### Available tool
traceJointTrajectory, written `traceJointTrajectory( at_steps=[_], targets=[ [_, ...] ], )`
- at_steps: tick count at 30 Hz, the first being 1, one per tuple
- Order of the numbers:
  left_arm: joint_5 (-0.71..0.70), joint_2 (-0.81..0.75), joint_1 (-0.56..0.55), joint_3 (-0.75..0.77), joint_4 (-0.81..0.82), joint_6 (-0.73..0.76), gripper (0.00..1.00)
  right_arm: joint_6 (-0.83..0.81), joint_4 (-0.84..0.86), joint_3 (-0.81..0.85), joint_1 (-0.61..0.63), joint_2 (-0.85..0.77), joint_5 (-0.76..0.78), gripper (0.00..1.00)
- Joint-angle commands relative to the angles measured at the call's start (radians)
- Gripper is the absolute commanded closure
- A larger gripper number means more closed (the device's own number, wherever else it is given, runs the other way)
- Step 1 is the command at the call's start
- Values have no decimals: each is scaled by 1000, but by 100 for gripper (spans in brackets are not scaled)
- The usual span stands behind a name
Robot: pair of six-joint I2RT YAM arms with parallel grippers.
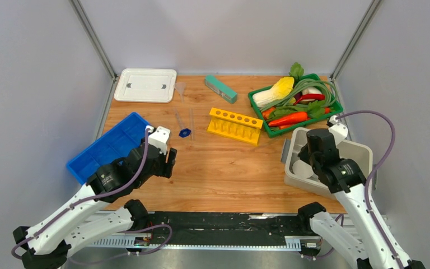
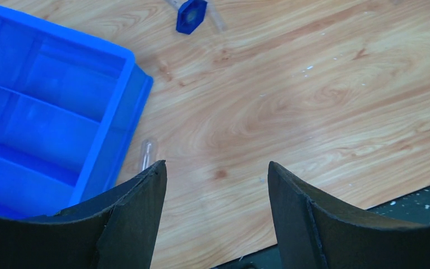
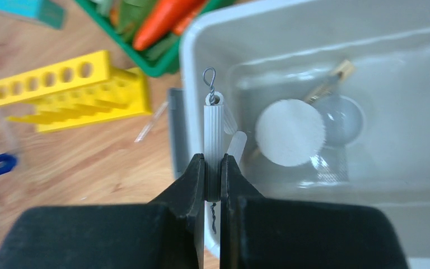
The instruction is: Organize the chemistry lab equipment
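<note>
Nearest the arm bases, the left hand [image 2: 215, 168] hangs well above bare tabletop [image 2: 313, 101] with its fingers [image 2: 134, 224] spread wide and nothing between them. A clear glass tube [image 2: 147, 152] lies just ahead of it, beside the outer wall of the blue divided tray [image 2: 50, 112].

On the other side, the right hand [image 3: 213, 159] is pinched tight on one ribbed white sleeve of the pipe-clay triangle [image 3: 213, 120]. The sleeve runs out past the fingertips, just inside the edge of the grey bin [image 3: 381, 33]. In that bin lie a white bowl [image 3: 290, 132], wooden tongs [image 3: 330, 81] and a patch of grey mesh [image 3: 331, 168]. The step in hand therefore looks like sorting the small items into the bin, with the triangle next to go in. The next move likely calls for carrying it a little further past the rim. The fingers would then part so that it drops beside the bowl rather than catching the edge.

Farther out, a blue cap [image 1: 185, 133] and two glass tubes [image 1: 178, 117] lie near the yellow holed rack [image 1: 235, 125]. A glass funnel [image 1: 180, 88] sits just beside the white tray [image 1: 145, 85] at the far edge. These look not yet gathered, and the free left hand seems best placed for the tube by the blue tray.
</note>
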Motion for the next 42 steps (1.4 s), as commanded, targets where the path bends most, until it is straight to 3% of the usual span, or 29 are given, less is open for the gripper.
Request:
traceJointTrajectory(
  at_steps=[1,3,7,10,14,19,22,27,30,34,42],
  targets=[
    [-94,-22,-5,-2,-31,43,26,41,-43,-44,-48,24,87,95],
    [-89,-29,-5,-4,-34,36,26,41,-43,-48,-61,38,86,81],
    [-110,-51,-5,-1,-43,31,26,55,-41,-47,-70,55,87,70],
    [-110,-71,-5,-9,-39,30,25,39,-32,-34,-70,66,72,46],
    [-109,-87,-4,-12,-42,22,19,-62,43,-30,-70,41,-50,29],
    [-121,-86,-4,-4,-28,10,14,-182,121,-30,-67,-11,-254,16],
    [-159,-42,-4,34,-28,-7,11,-218,144,-27,-68,-32,-337,0],
    [-187,127,33,175,-17,-38,10,-246,196,-45,-59,-54,-553,0],
    [-97,254,143,252,6,-61,10,-249,229,-65,-41,-83,-650,0],
    [66,443,281,359,37,-110,18,-220,273,-103,-30,-143,-690,0],
    [129,840,424,635,-2,-173,33,-241,266,-99,-28,-192,-716,0]
  ],
)
